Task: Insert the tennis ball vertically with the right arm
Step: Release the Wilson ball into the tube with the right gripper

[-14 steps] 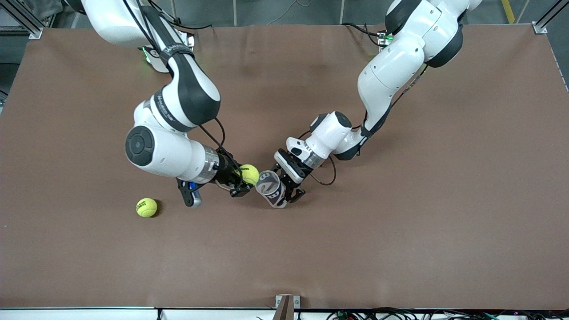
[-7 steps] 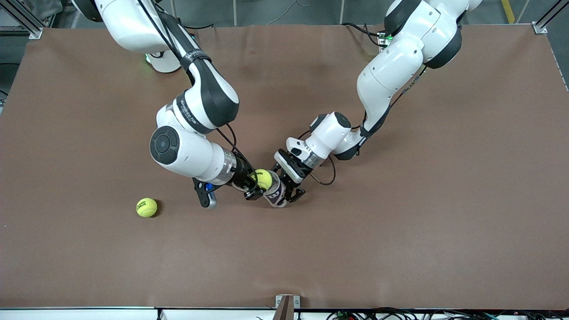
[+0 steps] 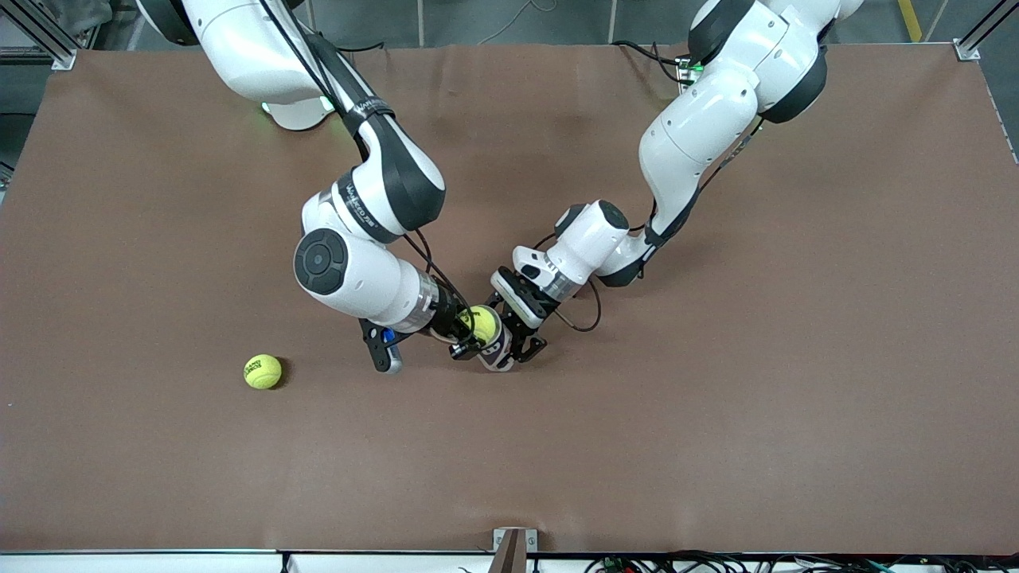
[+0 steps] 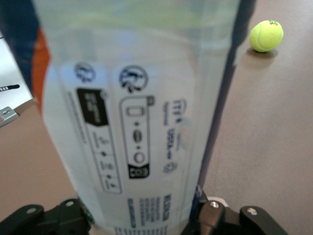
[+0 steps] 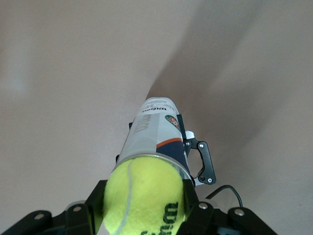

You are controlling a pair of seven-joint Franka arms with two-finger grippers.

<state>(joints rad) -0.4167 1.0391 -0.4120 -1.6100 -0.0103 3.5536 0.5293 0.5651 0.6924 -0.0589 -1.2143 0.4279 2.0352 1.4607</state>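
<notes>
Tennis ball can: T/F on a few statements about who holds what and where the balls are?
1. The right gripper holds a tennis ball at the mouth of the can. True.
2. The left gripper holds nothing. False: its fingers sit around the can, which fills the left wrist view.
3. The can lies flat on the table. False: it stands with its open end up, under the ball.
4. A second tennis ball lies on the table toward the right arm's end. True.
5. The second ball touches the can. False: it lies well apart from it.
</notes>
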